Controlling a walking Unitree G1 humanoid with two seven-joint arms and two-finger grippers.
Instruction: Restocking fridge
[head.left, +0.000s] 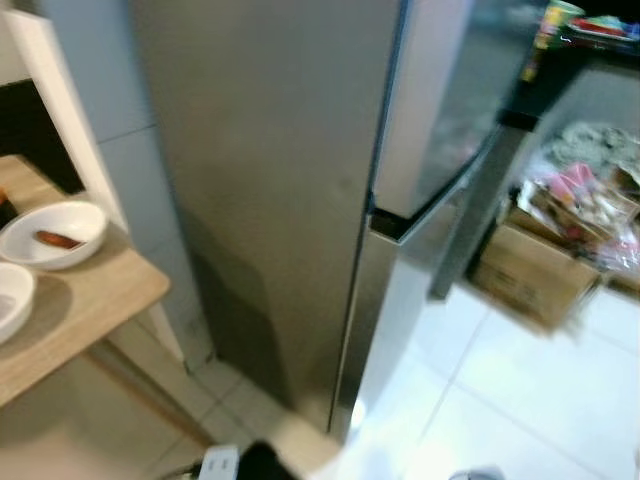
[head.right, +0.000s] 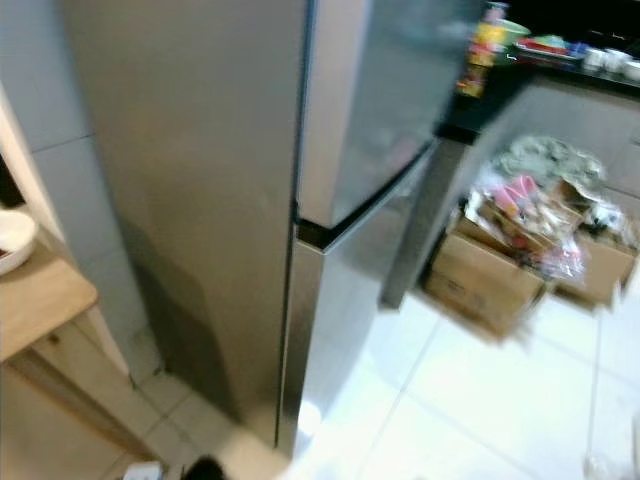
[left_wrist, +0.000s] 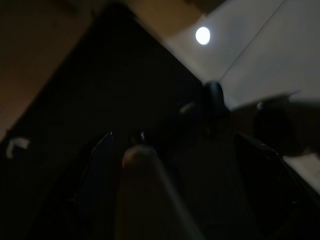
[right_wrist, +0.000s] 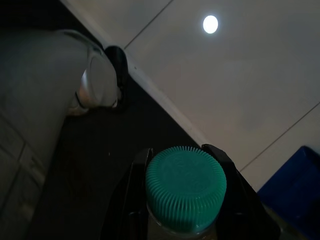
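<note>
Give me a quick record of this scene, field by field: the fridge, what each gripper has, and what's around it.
fridge: tall steel fridge straight ahead, doors shut
right gripper: right gripper shut on a bottle with a green ribbed cap, seen from above
left gripper: left gripper in dark shade, fingers unclear
left side: wooden table with a white bowl holding something reddish
right side: cardboard box of packaged goods on the white tiled floor
image quality: head views blurred

Our right gripper (right_wrist: 185, 200) has two long black fingers (right_wrist: 137, 190); our left gripper's (left_wrist: 175, 200) fingers (left_wrist: 255, 175) look equally dark and blurred.
</note>
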